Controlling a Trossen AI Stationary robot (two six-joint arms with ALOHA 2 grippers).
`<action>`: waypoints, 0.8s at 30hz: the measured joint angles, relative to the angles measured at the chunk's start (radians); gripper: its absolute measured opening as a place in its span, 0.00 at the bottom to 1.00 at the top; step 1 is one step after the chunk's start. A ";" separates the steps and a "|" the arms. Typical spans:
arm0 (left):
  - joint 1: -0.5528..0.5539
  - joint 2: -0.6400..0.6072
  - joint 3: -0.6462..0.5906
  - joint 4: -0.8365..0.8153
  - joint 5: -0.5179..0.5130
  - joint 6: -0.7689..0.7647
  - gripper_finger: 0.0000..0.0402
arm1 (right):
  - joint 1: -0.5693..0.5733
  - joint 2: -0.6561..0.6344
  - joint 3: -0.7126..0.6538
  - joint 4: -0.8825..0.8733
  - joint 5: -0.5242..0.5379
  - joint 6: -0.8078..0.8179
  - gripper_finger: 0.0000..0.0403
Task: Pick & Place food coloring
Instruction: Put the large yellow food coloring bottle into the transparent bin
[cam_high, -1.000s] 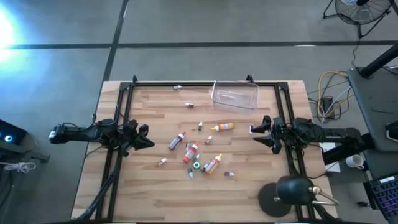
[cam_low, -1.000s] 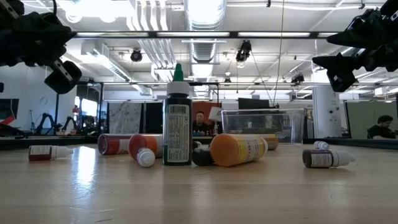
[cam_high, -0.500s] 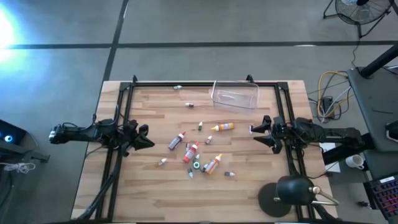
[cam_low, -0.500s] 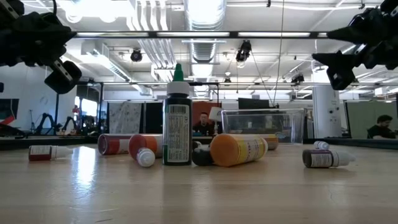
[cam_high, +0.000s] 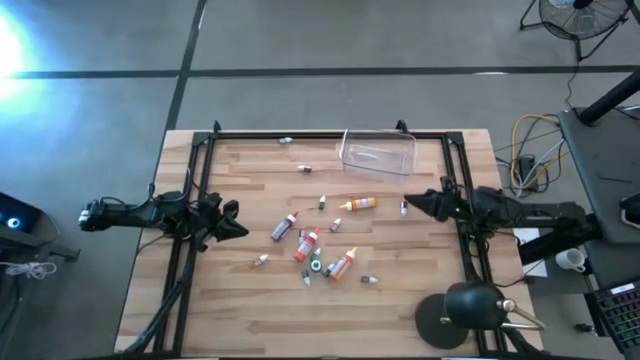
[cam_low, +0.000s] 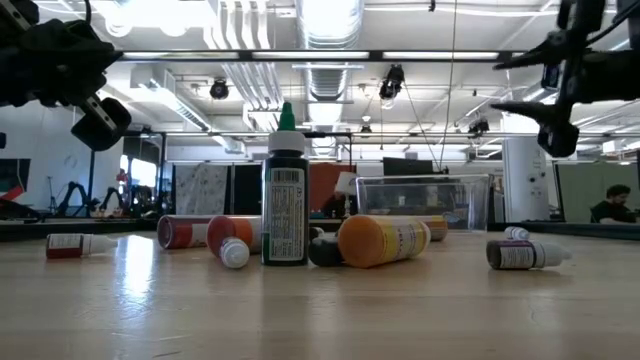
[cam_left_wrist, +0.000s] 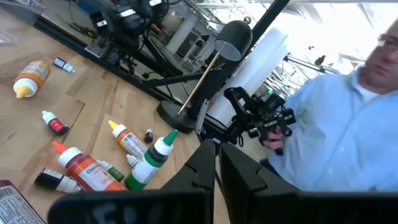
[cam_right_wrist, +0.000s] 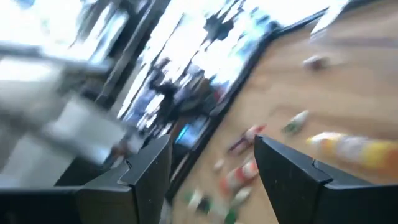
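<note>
Wooden table (cam_high: 250, 310), scattered plastic bottles (cam_high: 309, 242)

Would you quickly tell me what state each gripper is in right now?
Left gripper: shut, holding nothing, at the table's left edge.
Right gripper: open, empty, above the table's right side.

Open lab: exposed ducts (cam_low: 330, 60)

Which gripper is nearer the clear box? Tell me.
Right. The right gripper hovers near the table's right edge, a short way from the clear box. The left gripper waits at the table's left side, far across from the box.
</note>
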 joint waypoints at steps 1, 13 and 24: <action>0.000 0.000 0.000 0.000 0.000 0.000 0.00 | -0.001 0.041 -0.001 0.025 0.010 -0.007 0.55; 0.000 0.000 0.000 0.000 0.000 0.000 0.00 | 0.003 0.883 0.433 -0.115 -0.303 -0.075 0.55; 0.001 0.000 0.000 0.000 0.000 0.000 0.00 | 0.094 1.398 0.991 -0.908 -0.265 -1.216 0.55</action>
